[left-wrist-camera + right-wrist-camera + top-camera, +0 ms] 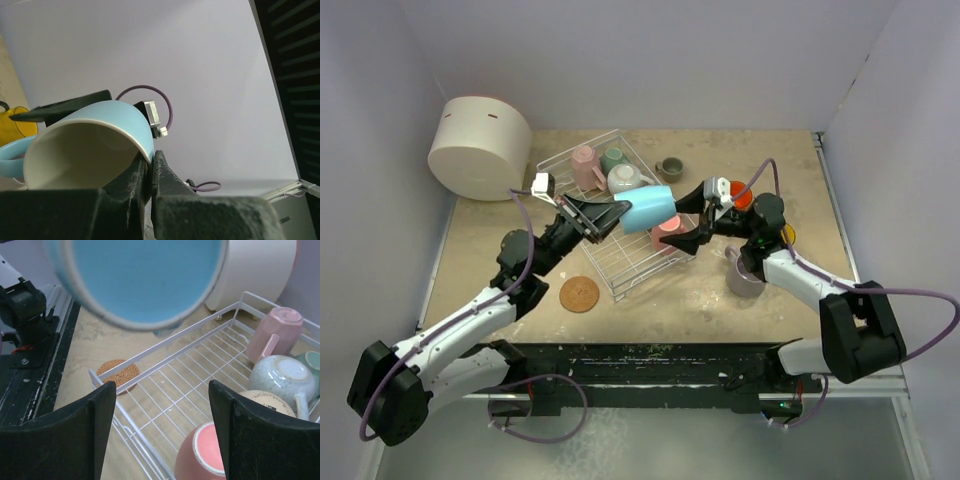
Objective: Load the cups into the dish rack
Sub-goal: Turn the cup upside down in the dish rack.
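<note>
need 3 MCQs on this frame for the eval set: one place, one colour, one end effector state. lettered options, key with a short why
1. Where does the cork coaster lie?
A) on the table, beside the dish rack
B) inside the dish rack
C) stacked on a cup

2. What colour is the held mug in the left end effector?
A) orange
B) light blue
C) yellow

3. How does the right end effector stand?
A) shut on a pink cup
B) shut on a rack wire
C) open, empty

Key:
1 A, it sits on bare tabletop just outside the rack's near corner.
2 B, the wall pinched at the rim is light blue.
3 C, its fingers are spread with nothing held between them.
</note>
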Controlling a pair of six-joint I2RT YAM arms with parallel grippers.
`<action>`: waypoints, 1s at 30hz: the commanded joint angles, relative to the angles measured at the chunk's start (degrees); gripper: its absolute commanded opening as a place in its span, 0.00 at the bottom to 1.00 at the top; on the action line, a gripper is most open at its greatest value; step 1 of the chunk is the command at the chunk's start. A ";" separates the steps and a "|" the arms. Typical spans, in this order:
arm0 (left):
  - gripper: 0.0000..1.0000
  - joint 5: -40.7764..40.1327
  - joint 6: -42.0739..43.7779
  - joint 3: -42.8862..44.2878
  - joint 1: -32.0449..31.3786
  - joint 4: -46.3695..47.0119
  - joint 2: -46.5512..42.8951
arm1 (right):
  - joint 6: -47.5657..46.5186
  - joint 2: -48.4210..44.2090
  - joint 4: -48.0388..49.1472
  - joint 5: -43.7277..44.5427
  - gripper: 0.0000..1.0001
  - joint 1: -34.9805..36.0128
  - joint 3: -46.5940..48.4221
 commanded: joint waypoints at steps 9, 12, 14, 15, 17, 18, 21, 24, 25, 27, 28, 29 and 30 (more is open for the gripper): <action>0.00 -6.97 -4.02 6.65 -9.24 19.90 8.64 | 14.52 1.80 32.61 3.66 0.78 -0.20 -4.85; 0.00 -7.22 -4.41 7.01 -9.74 20.91 9.91 | 16.55 1.76 35.79 3.08 0.76 -0.12 -5.20; 0.00 -7.31 -4.64 7.06 -9.90 21.50 10.50 | 18.15 1.91 37.94 2.95 0.73 -0.11 -5.48; 0.00 -7.33 -4.76 7.10 -9.89 21.85 10.83 | 19.15 2.00 38.92 2.77 0.71 -0.11 -5.52; 0.00 -7.42 -5.01 7.03 -9.99 22.27 11.03 | 20.33 2.20 40.19 2.29 0.63 -0.11 -5.33; 0.00 -7.50 -5.12 7.02 -10.03 22.48 11.12 | 20.81 2.29 40.75 2.04 0.60 -0.11 -5.26; 0.00 -7.68 -5.24 6.79 -10.24 22.72 11.19 | 21.79 2.40 41.80 1.61 0.47 -0.11 -5.12; 0.00 -8.11 -5.24 6.67 -10.20 22.83 11.09 | 22.74 2.64 42.75 1.23 0.39 -0.11 -5.01; 0.00 -8.17 -5.22 6.60 -10.25 22.81 11.09 | 22.90 2.66 43.02 1.01 0.36 -0.11 -4.92; 0.00 -8.26 -5.30 6.36 -10.24 22.85 11.08 | 23.18 2.75 43.32 0.63 0.29 -0.11 -4.86; 0.00 -8.30 -5.31 6.19 -10.21 22.89 11.09 | 23.34 2.69 43.40 0.33 0.26 -0.11 -4.77; 0.00 -8.42 -5.35 5.98 -10.25 22.95 11.05 | 23.46 2.67 43.54 0.15 0.23 -0.11 -4.66; 0.00 -8.58 -5.39 5.68 -10.21 22.99 11.02 | 23.57 2.62 43.66 -0.02 0.19 -0.11 -4.62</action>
